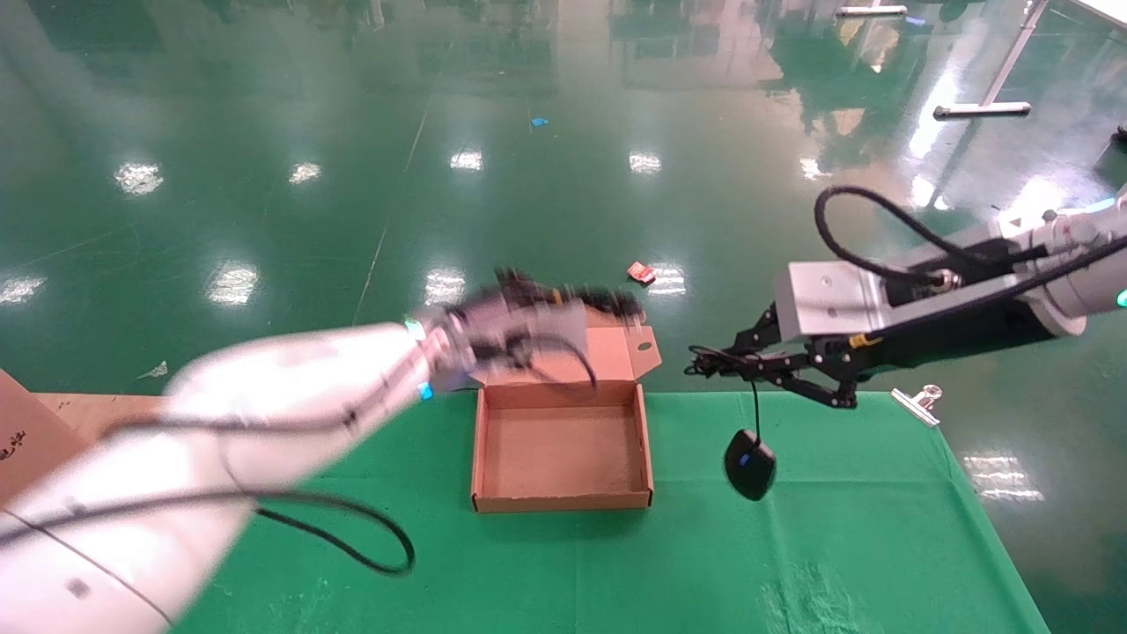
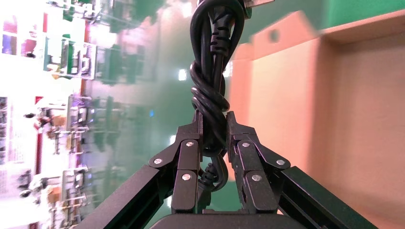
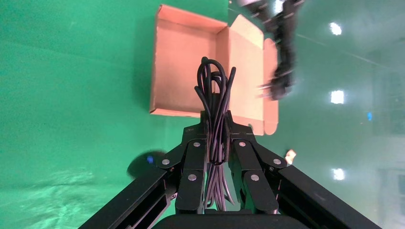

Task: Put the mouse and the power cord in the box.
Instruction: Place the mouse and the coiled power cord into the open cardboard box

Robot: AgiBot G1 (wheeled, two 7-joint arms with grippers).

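left gripper (image 1: 607, 304) and power cord (image 1: 537, 291) motion-blurred over the box (image 1: 563, 502) lid, cardboard panel (image 1: 22, 440) cut off at the tabletop's left edge

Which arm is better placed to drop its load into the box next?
Left, probably. The left gripper, holding the power cord, is at the box; the right gripper dangles the mouse beside it.

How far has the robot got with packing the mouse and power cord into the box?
Done: nothing; the open box holds nothing. In hand: the left gripper grips the power cord above the lid, and the right gripper holds the bundled cable with the mouse dangling beside the box. Left: placing both inside.
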